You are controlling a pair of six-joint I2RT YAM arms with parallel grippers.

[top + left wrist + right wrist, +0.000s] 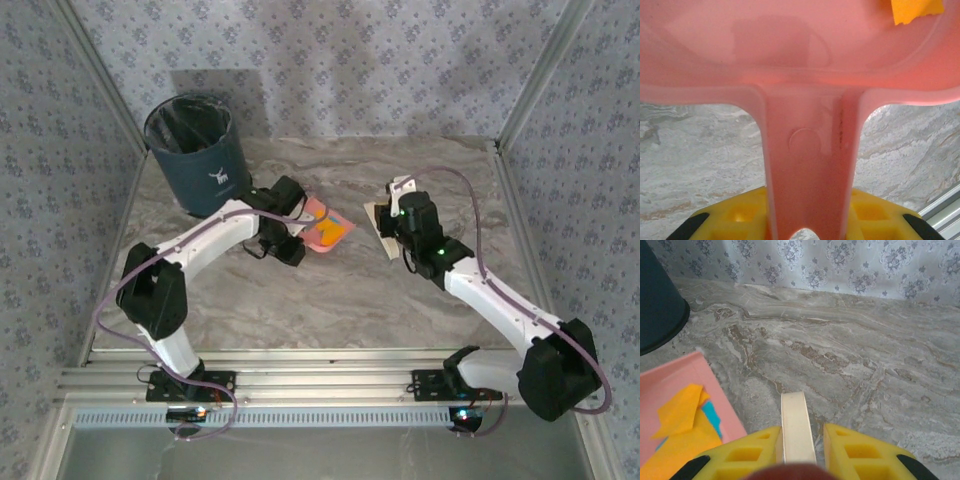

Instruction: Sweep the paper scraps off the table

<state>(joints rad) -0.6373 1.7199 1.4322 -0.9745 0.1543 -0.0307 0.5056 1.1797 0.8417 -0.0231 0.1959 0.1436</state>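
my left fingers are closed on the handle of the pink dustpan, one yellow pad on each side of it. the pan's tray stretches away from me over the grey marbled bench. from above, my left fingers sit just right of the dark bin, which stands at the back left corner of the bench. the dustpan is near the middle. i cannot tell whether the tray rests on the surface or hangs just over it.

the paper scraps lie inside the dustpan: orange-yellow pieces piled on a cyan one. one orange corner shows at the far side of the tray, and the pile shows from above.

my right fingers are clamped on a cream strip that sticks forward over the bench. from above they hold it just right of the dustpan, apart from it.
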